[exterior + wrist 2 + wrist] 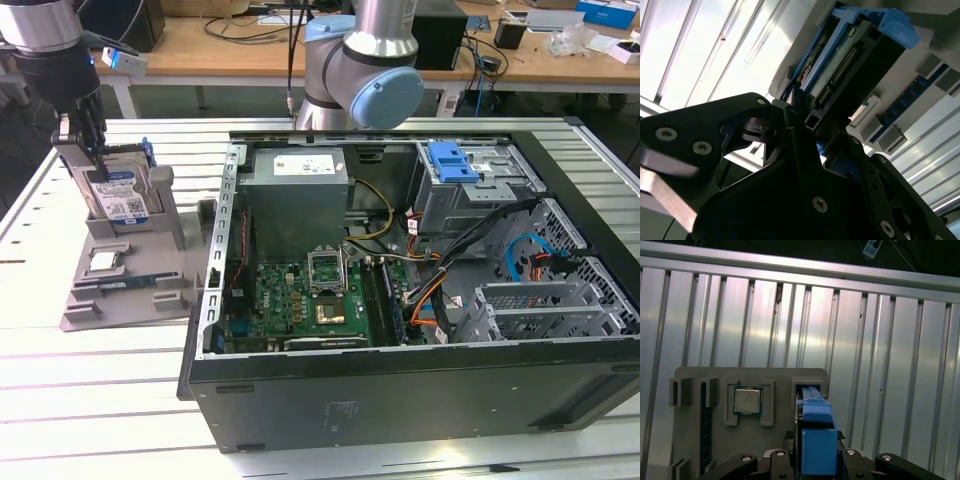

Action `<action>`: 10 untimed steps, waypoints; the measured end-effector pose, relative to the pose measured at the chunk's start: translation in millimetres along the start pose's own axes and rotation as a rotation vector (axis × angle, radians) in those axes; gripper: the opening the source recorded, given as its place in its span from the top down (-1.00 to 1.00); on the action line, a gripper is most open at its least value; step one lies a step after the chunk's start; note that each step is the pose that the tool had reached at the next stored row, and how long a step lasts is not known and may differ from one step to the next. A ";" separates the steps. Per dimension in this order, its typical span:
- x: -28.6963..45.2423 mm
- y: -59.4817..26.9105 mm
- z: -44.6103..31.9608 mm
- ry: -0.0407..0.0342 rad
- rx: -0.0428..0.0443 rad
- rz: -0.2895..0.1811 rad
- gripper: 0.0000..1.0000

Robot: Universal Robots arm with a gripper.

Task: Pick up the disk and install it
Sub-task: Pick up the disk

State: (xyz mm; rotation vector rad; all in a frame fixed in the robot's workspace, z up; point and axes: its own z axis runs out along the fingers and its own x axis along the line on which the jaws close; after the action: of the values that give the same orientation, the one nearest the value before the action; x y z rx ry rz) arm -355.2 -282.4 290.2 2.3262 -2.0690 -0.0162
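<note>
Ribbed aluminium worktop [90,400], wooden benches with cables behind it. Count on the worktop: one open PC case [400,400] lying on its side, one grey holder [130,290] just beside it on the exterior view's left. One arm [370,80], its base behind the case. Holder carries three parts, one of each: the disk [120,195], a square silver chip [105,262] and a thin memory stick [115,284]. The disk stands upright in the holder's rear slot, label facing the exterior view, blue bracket around its edges; bottom edge looks seated in the slot. Chip lies flat in its recess in front of the disk, memory stick lies in a groove just in front of the chip; all three apart from each other. Gripper [88,150] sits on the top end of the disk. Two fingers [790,130], one on each broad face of the disk, closed against it with no gap visible in both wrist views. Second wrist view shows the disk's connector edge with the blue bracket on either side. First wrist view looks down the bracket's top edge, chip to one side in its recess. Inside the case: one motherboard with an open CPU socket, one blue drive caddy [452,160] at the far corner.
</note>
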 end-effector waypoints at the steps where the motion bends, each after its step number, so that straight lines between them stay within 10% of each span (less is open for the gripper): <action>1: 0.0 0.0 0.0 0.0000 -0.0001 0.000 0.25; 10: 0.0 0.0 0.3 0.0001 0.0000 0.001 0.25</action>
State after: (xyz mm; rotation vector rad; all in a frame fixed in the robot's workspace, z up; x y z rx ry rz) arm -355.2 -282.4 289.9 2.3248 -2.0704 -0.0160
